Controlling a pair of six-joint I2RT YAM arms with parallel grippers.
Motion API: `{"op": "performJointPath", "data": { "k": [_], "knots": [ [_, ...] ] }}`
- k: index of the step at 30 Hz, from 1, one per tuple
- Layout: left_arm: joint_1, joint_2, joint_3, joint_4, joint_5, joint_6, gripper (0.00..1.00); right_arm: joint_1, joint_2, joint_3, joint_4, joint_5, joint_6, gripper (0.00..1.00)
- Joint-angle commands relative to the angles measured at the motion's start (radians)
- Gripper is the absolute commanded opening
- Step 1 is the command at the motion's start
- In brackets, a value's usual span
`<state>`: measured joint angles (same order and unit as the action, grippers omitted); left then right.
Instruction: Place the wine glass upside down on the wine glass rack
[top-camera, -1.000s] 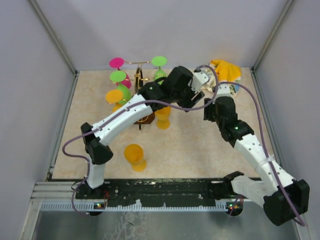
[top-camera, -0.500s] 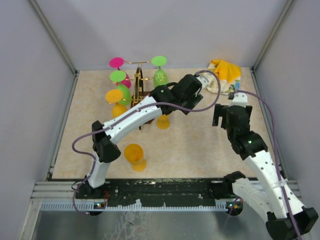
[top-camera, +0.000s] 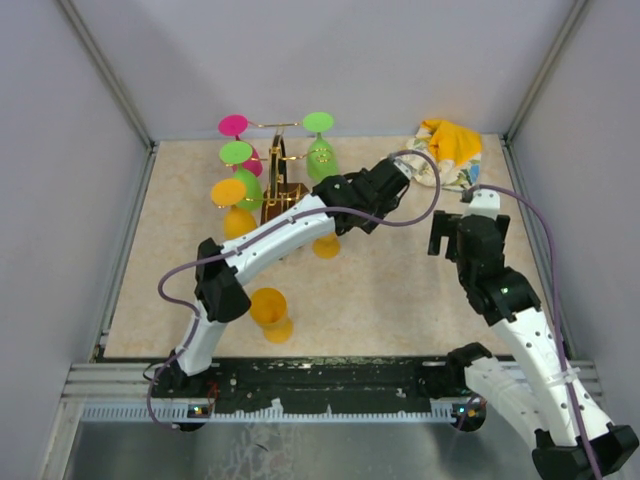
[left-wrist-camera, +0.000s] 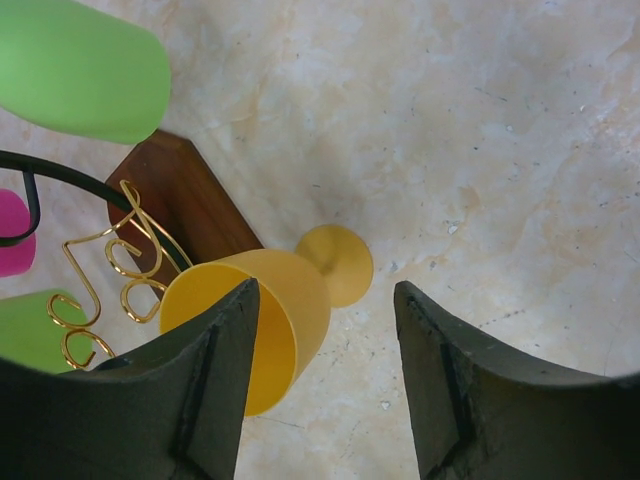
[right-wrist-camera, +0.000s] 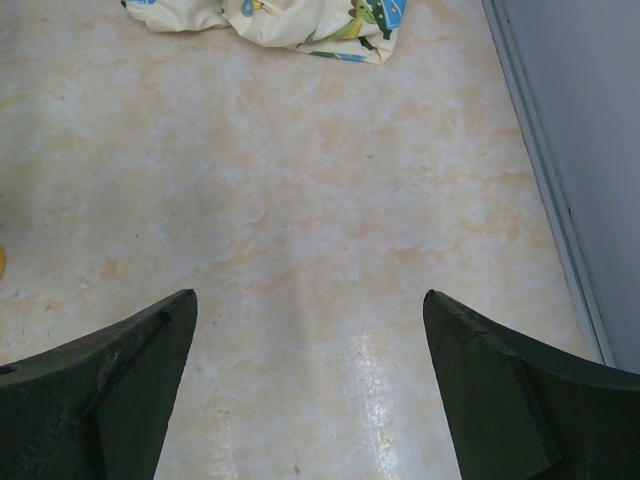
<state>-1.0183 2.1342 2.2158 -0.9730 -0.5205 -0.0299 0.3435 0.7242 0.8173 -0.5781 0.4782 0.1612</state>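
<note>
A yellow wine glass (top-camera: 326, 243) stands upright on the table beside the wine glass rack (top-camera: 281, 192), a gold wire stand on a brown wooden base. In the left wrist view the glass (left-wrist-camera: 262, 318) is seen from above, with the rack base (left-wrist-camera: 190, 205) and gold curls (left-wrist-camera: 100, 285) behind it. My left gripper (left-wrist-camera: 325, 290) is open above the glass, its left finger over the cup rim and holding nothing; from the top it shows at the arm's end (top-camera: 375, 195). My right gripper (right-wrist-camera: 310, 295) is open and empty over bare table (top-camera: 463, 222).
Pink (top-camera: 233, 126), green (top-camera: 318, 123) and orange (top-camera: 228, 191) glasses hang upside down on the rack. Another yellow glass (top-camera: 270, 310) stands near the front. A crumpled patterned cloth (top-camera: 450, 145) lies at the back right corner, also in the right wrist view (right-wrist-camera: 300, 20).
My left arm has stretched lower over the upright yellow glass. My right arm has drawn back to the right, away from the left gripper. The glasses have not moved.
</note>
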Motion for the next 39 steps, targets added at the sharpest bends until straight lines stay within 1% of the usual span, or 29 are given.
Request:
{"op": "performJointPath", "data": {
  "k": [1, 4, 14, 16, 17, 18, 20, 23, 26, 27, 29, 34, 37, 39],
  "knots": [
    [0.012, 0.024, -0.013, -0.048, -0.028, -0.047, 0.61, -0.005, -0.024, 0.014, 0.010, 0.018, -0.004, 0.95],
    [0.017, 0.019, -0.039, -0.058, -0.031, -0.066, 0.59, -0.005, -0.027, 0.014, 0.008, 0.016, -0.006, 0.95],
    [0.041, -0.013, -0.124, -0.065, -0.055, -0.113, 0.59, -0.005, -0.033, 0.011, 0.007, 0.017, -0.013, 0.95],
    [0.048, -0.016, -0.146, -0.058, -0.046, -0.114, 0.57, -0.005, -0.035, 0.011, 0.009, 0.017, -0.014, 0.95],
    [0.050, -0.016, -0.153, -0.055, -0.042, -0.113, 0.55, -0.005, -0.038, 0.011, 0.010, 0.016, -0.015, 0.95],
    [0.051, -0.016, -0.157, -0.053, -0.039, -0.113, 0.50, -0.005, -0.039, 0.012, 0.011, 0.015, -0.017, 0.95],
    [0.051, -0.014, -0.162, -0.047, -0.031, -0.111, 0.37, -0.005, -0.041, 0.014, 0.011, 0.016, -0.018, 0.95],
    [0.052, -0.015, -0.157, -0.042, -0.026, -0.107, 0.20, -0.006, -0.038, 0.019, 0.009, 0.016, -0.022, 0.95],
    [0.051, -0.025, -0.141, -0.037, -0.024, -0.101, 0.06, -0.005, -0.035, 0.020, 0.011, 0.018, -0.027, 0.95],
    [0.050, -0.031, -0.130, -0.035, -0.019, -0.098, 0.03, -0.005, -0.032, 0.020, 0.011, 0.019, -0.028, 0.95],
    [0.049, -0.042, -0.107, -0.029, -0.005, -0.084, 0.00, -0.005, -0.025, 0.022, 0.012, 0.018, -0.029, 0.95],
    [0.036, -0.083, -0.062, 0.031, 0.070, -0.030, 0.00, -0.006, -0.006, 0.020, 0.017, 0.015, -0.027, 0.95],
    [0.021, -0.145, -0.080, 0.125, 0.138, 0.001, 0.00, -0.005, -0.005, 0.017, 0.022, 0.009, -0.024, 0.95],
    [0.015, -0.227, -0.127, 0.237, 0.207, 0.017, 0.00, -0.006, -0.013, 0.012, 0.034, -0.017, -0.018, 0.95]
  ]
}}
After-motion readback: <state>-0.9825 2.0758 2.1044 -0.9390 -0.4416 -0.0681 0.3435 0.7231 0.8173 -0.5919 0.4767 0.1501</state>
